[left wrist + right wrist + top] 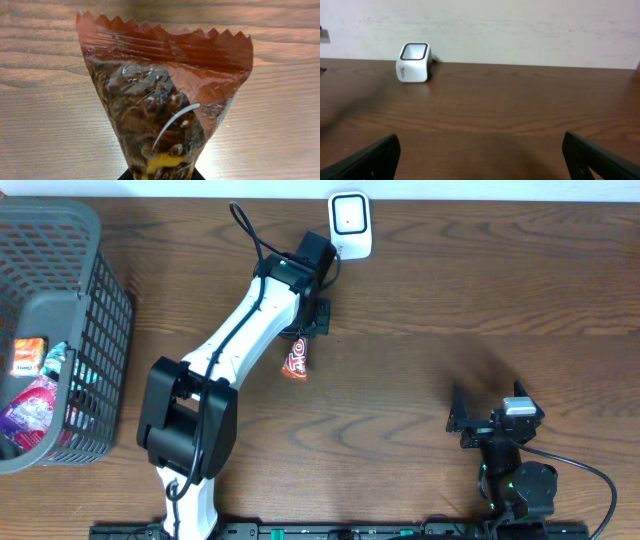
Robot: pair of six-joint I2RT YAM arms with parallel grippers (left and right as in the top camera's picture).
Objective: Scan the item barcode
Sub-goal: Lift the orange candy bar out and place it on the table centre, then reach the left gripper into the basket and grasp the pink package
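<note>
Two arms stand at a brown wooden worktop point(420, 300); we label the parts as follows. The left tool point(304, 333) is closed on the near end of a snack packet point(295, 362). In the overhead view the packet hangs from this tool just in front of the scanner point(350, 223), near it but apart from it. From the left wrist we see the packet point(165, 100) filling the middle of the view. Its wrapper is orange-red and glossy, with a zigzag crimped edge at the far end. Dark brown lumps, a white curved stroke and a yellow patch mark the lower part. Only a dark sliver of the tool shows beneath it. We cannot tell whether the packet touches the worktop.

The scanner is a small white box with a dark-rimmed window on its top face. It sits at the far edge of the worktop, against a pale wall point(520, 30). The right wrist view shows it point(413, 62) far off to the left.

The right tool point(490, 418) waits near the front right of the worktop, well apart from the packet. Its two dark fingers point(370, 160) stand wide apart with only bare wood between them.

A grey mesh basket point(95, 370) occupies the left edge. It holds several more snack packets point(30, 385) in orange, purple and silver wrappers.
</note>
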